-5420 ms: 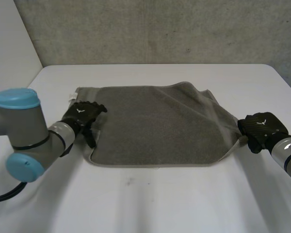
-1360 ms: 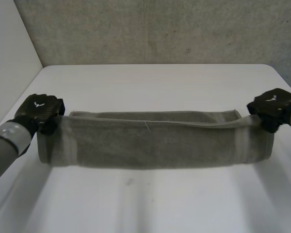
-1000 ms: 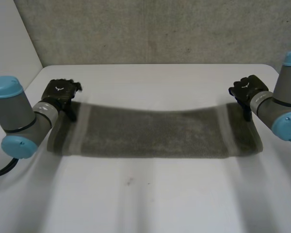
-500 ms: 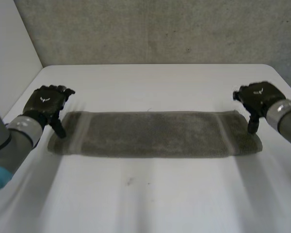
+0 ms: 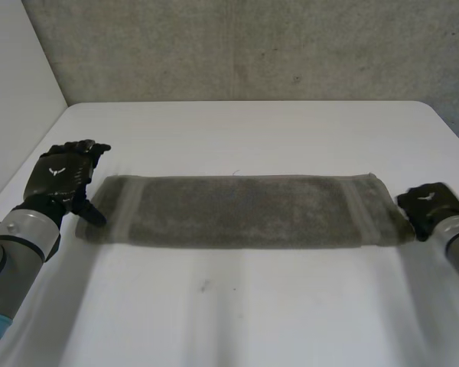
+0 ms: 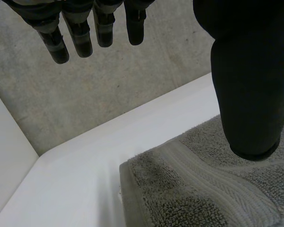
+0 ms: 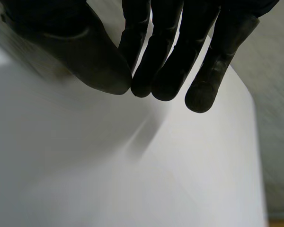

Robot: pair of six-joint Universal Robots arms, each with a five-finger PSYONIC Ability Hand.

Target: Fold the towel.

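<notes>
A grey towel [image 5: 245, 210] lies flat on the white table as a long, narrow folded strip running left to right. My left hand [image 5: 61, 176] hovers at the strip's left end, open, its fingers straight. In the left wrist view its thumb [image 6: 246, 85] hangs just above the towel's [image 6: 203, 189] banded corner, apart from the fingers [image 6: 80, 33]. My right hand [image 5: 428, 205] sits low just off the strip's right end. In the right wrist view this hand [image 7: 165, 47] has fingers and thumb drawn together over bare table, with no cloth between them.
The white table [image 5: 252, 306] has bare room in front of and behind the towel. A grey concrete wall [image 5: 252, 46] stands along its far edge. The table's left edge is close to my left hand, its right edge close to my right hand.
Both hands have let go of the towel's ends and moved further apart. The right hand's fingers have closed. The towel has settled flat.
</notes>
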